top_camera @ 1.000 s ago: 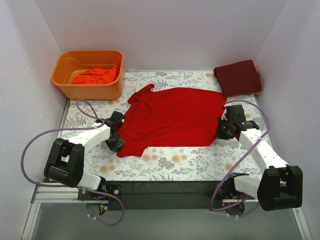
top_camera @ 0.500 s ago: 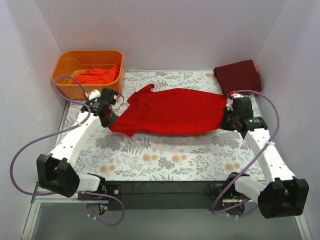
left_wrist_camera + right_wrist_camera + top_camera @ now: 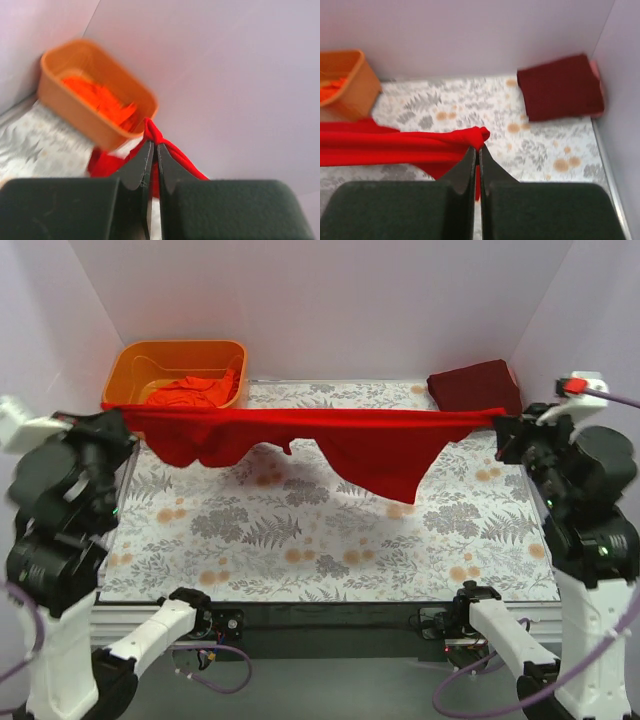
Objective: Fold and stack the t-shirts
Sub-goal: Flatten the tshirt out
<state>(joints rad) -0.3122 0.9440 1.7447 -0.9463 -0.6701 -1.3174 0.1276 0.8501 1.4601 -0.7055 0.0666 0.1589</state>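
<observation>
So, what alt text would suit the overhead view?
A bright red t-shirt hangs stretched in the air above a floral table, one end pinched in the left fingers, the other in the right fingers. An orange tub sits back left, a folded maroon t-shirt back right.

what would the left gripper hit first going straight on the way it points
Holding the red t-shirt, the left gripper likely meets the back wall first, beside the orange tub; depth is unclear.
</observation>
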